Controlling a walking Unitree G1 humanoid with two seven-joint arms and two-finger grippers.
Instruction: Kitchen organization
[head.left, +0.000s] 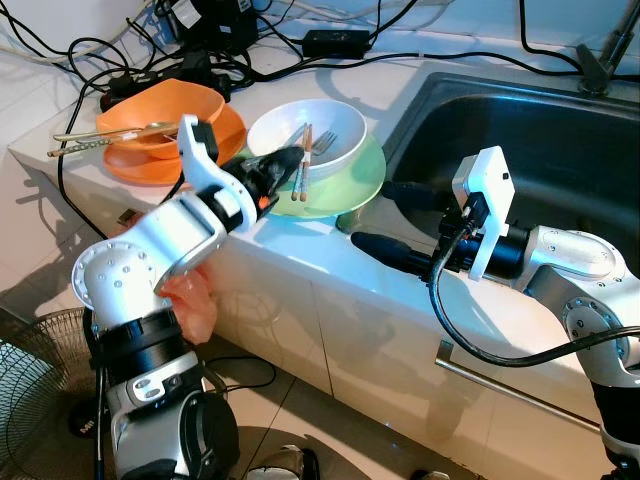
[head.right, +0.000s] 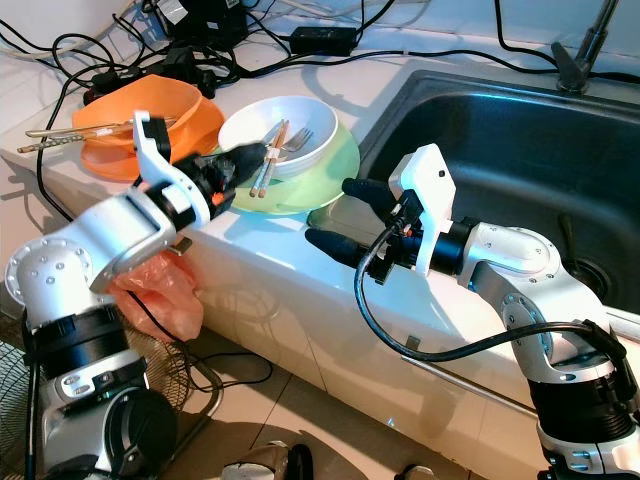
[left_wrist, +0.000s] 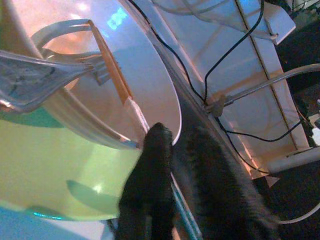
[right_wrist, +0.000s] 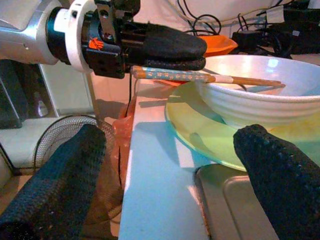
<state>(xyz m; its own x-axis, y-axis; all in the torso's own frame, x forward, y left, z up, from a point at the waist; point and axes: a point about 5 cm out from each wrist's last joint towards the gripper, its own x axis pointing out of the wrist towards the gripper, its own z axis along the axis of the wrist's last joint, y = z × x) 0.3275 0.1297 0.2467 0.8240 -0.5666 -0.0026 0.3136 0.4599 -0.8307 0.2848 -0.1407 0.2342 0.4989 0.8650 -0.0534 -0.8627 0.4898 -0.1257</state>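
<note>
- Two bowls stand on the white counter (head.left: 300, 262) left of the sink (head.left: 560, 150): a white bowl (head.left: 335, 127) that sits in a green plate (head.left: 362, 180), and an orange bowl (head.left: 160, 112) on an orange plate (head.left: 140, 165) further left
- The left gripper (head.left: 283, 163) is at the near rim of the white bowl, its black fingers (right_wrist: 175, 47) pressed together beside a pair of chopsticks (right_wrist: 200, 76)
- The chopsticks lie over the rim, tips inside the white bowl, beside a fork (head.left: 325, 141)
- Another pair of chopsticks (head.left: 90, 138) rests across the orange bowl
- The right gripper (head.left: 395, 222) is low at the counter edge, between the green plate and the sink, its two fingers (head.left: 392, 254) spread wide and holding nothing; they point to the left gripper
- Black cables (head.left: 120, 60) and a power brick (head.left: 335, 41) lie on the counter behind the bowls
- An orange plastic bag (head.left: 190, 300) hangs below the left arm, in front of the cabinet
- A fan (head.left: 35, 370) stands on the floor at the left
</note>
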